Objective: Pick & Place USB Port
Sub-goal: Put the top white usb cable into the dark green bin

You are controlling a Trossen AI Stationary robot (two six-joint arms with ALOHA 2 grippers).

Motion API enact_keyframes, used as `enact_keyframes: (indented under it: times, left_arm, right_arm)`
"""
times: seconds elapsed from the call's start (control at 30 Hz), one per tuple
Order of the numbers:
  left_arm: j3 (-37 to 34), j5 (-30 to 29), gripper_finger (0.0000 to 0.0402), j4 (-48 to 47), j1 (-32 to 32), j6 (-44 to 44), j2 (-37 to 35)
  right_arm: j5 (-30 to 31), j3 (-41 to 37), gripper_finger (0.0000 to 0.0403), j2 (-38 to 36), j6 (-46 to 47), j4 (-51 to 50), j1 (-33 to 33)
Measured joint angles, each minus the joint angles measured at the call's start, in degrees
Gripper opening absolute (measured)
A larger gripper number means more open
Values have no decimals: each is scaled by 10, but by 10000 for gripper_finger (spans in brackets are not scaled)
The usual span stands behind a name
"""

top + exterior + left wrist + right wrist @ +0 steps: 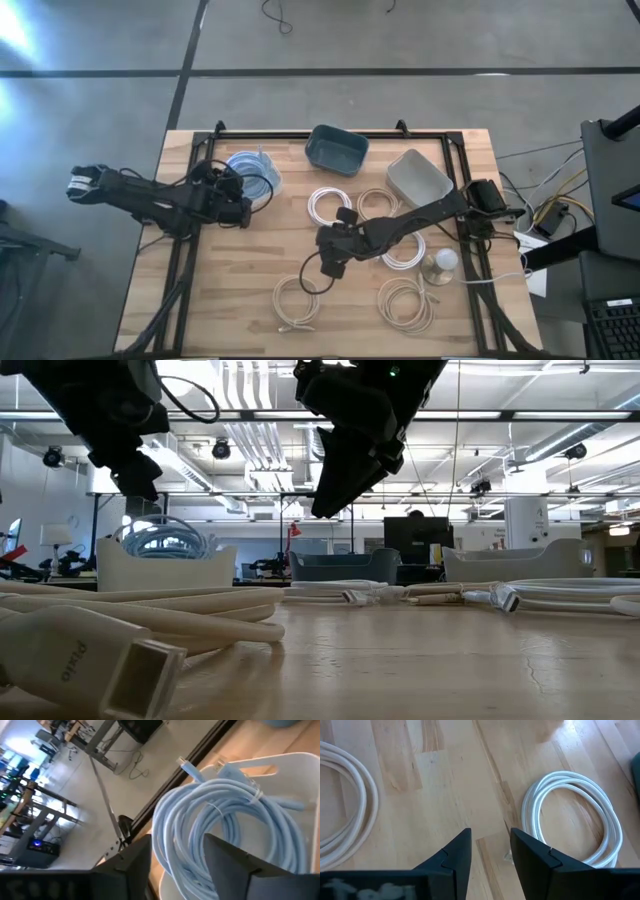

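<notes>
Over the white bin [232,166], my left gripper [175,865] stands wide, the blue cable [220,815] lying coiled inside: release looks done. My right gripper [490,852], empty and part open, hovers above bare table [250,290]; next I must line up on a white cable [572,815].

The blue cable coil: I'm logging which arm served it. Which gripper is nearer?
Left. The left gripper hangs open at the edge of the white bin holding the blue cable coil. The right gripper hovers mid-table, over bare wood.
</notes>
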Motion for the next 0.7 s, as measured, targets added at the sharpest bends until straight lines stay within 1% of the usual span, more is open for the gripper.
enact_keyframes:
  times: [0.13, 0.3, 0.4, 0.47, 0.63, 0.7]
  left_arm:
    - [9, 3, 223, 23, -3, -1, 0]
    - [23, 5, 225, 77, -3, 29, 0]
    - [22, 35, 223, 129, -3, 57, 0]
    - [17, 83, 223, 170, -3, 86, 0]
    - [-3, 260, 222, 289, -13, 177, 0]
    - [-16, 313, 222, 341, -18, 204, 1]
  right_arm:
    - [0, 0, 148, 0, -1, 0, 0]
    - [1, 0, 169, 10, -6, 1, -1]
    - [3, 0, 181, 28, -27, 11, -9]
    - [3, 0, 187, 44, -30, 28, -19]
    - [1, 8, 196, 72, -30, 29, -41]
    - [1, 11, 196, 72, -30, 27, -43]
